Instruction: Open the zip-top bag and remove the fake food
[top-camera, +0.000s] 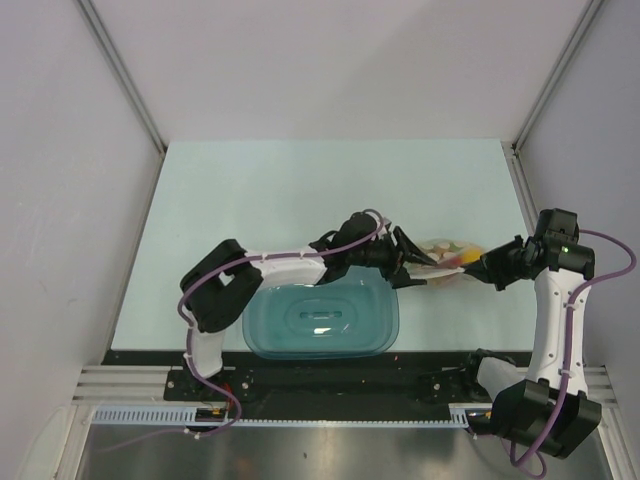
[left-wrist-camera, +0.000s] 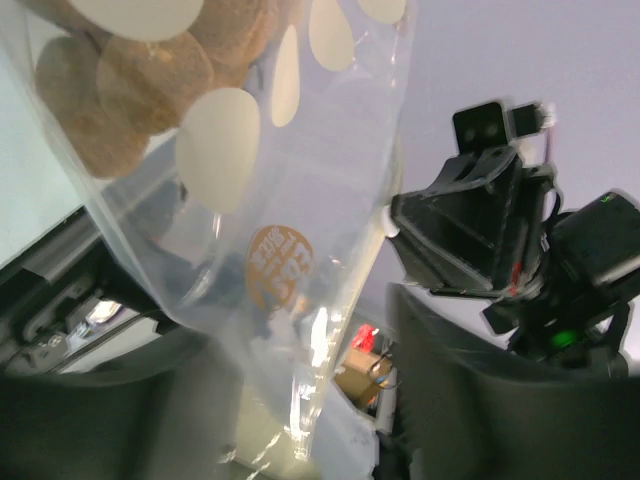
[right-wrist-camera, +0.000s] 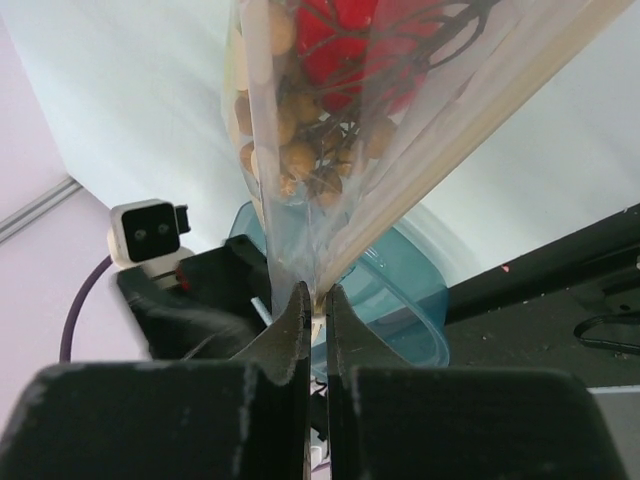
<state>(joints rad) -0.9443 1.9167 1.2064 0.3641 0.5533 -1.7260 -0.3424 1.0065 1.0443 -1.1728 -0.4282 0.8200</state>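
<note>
As seen from top cam, zip-top bag (top-camera: 447, 262) sits betw. both grippers over table (top-camera: 300, 200), just behind right end of teal tub (top-camera: 320, 318). Left gripper (top-camera: 408, 258): jaws spread wide, nothing held. Left wrist view: dotted bag film runs betw. parted fingers (left-wrist-camera: 450, 420); contact unclear. Right wrist view: right gripper (right-wrist-camera: 318, 305) pinched tight on bag edge; fake food (right-wrist-camera: 335, 60) inside bag, i.e. red piece + orange-brown balls.
</note>
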